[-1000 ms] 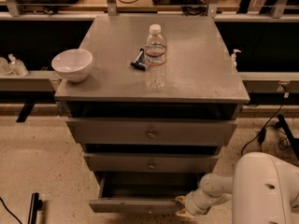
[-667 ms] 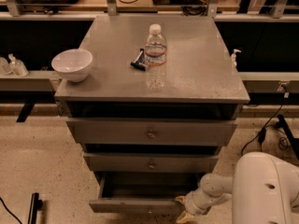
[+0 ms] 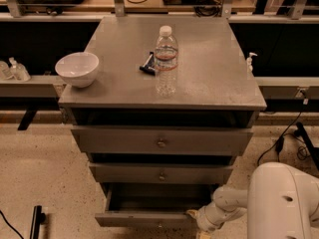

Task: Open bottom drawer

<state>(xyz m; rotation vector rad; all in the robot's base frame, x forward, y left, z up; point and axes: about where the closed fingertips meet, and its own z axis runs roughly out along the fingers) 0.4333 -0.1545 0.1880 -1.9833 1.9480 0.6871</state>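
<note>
The bottom drawer [image 3: 144,219] is found standing proud of the desk [image 3: 209,78], its grey front set well forward of the two fronts above it and a dark open cavity exposed behind that front. The hand [image 3: 195,216] is located at the right end of this front, touching or all but touching its edge; the drawer extends to the left of the hand, and the white arm runs off to the hand's right. The hand is wide open, not closed on the drawer edge. The middle drawer [image 3: 162,174] and the top drawer [image 3: 160,142] are noted above and to the left of the hand, both shut, each with a small centre knob. Higher up and further back from the hand, a white bowl [image 3: 77,68], a water bottle [image 3: 165,59] and a small dark object [image 3: 146,64] are recorded on the desk top. The task is judged largely accomplished: the drawer is plainly open by a good part of its travel. What is left, if anything, is judged to be a further pull to full extension and the withdrawal of the hand from the front
</note>
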